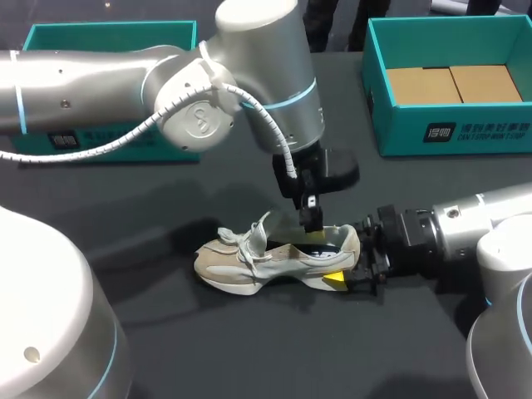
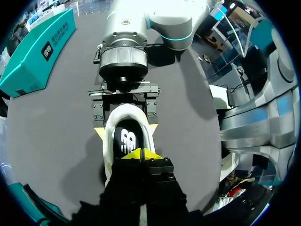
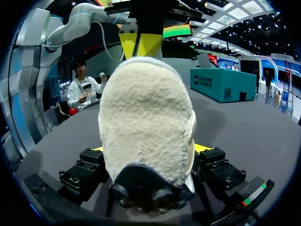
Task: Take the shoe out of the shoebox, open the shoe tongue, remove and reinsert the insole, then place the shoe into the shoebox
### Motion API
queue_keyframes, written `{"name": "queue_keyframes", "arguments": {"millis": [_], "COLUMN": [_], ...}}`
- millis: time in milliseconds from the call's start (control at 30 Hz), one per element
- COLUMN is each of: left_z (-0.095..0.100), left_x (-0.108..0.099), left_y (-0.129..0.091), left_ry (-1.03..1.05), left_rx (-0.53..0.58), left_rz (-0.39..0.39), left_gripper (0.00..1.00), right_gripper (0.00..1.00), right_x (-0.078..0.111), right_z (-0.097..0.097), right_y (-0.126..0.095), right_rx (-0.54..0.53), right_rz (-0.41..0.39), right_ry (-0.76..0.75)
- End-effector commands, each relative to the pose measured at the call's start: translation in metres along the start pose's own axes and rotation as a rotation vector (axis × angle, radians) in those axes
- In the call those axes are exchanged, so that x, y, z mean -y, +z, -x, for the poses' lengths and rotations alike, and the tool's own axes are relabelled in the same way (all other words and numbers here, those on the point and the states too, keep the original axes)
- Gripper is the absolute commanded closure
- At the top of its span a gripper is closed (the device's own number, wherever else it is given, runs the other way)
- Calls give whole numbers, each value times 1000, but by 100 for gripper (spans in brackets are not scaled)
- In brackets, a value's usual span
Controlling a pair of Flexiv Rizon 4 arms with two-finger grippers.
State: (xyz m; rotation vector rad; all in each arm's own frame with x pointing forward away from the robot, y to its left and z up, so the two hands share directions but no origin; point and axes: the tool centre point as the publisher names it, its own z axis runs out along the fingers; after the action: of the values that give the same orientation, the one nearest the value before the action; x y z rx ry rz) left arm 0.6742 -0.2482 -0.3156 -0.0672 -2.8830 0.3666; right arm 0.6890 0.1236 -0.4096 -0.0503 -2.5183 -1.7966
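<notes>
Insole-removal step: sneaker [image 1: 258, 262] sits on the counter [image 1: 166, 332], well apart from the shoebox [image 1: 449, 125]. Next likely needs a firm pinch on the insole [image 2: 127, 139] edge, then a lift. Left end effector [image 2: 141, 153], tips pressed together, dips into the collar at the insole; right end effector [image 1: 345, 264] clamps the heel from both sides.

Beige low-top shoe [image 1: 266, 262] sits upright on its sole, black insole [image 2: 126, 141] down inside it, well apart from the open teal shoebox [image 1: 453, 133].
</notes>
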Motion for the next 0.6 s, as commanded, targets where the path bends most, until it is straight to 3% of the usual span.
{"name": "queue_keyframes", "arguments": {"millis": [33, 600], "left_z": [5, 6], "left_x": [7, -6], "left_y": [14, 43], "left_ry": [4, -26], "left_rx": [-17, -63], "left_rz": [26, 75], "left_gripper": [100, 100], "right_gripper": [100, 100], "right_x": [1, 1], "right_z": [0, 0], "right_y": [0, 0], "right_rx": [0, 0], "right_rz": [-5, -5], "right_ry": [1, 1]}}
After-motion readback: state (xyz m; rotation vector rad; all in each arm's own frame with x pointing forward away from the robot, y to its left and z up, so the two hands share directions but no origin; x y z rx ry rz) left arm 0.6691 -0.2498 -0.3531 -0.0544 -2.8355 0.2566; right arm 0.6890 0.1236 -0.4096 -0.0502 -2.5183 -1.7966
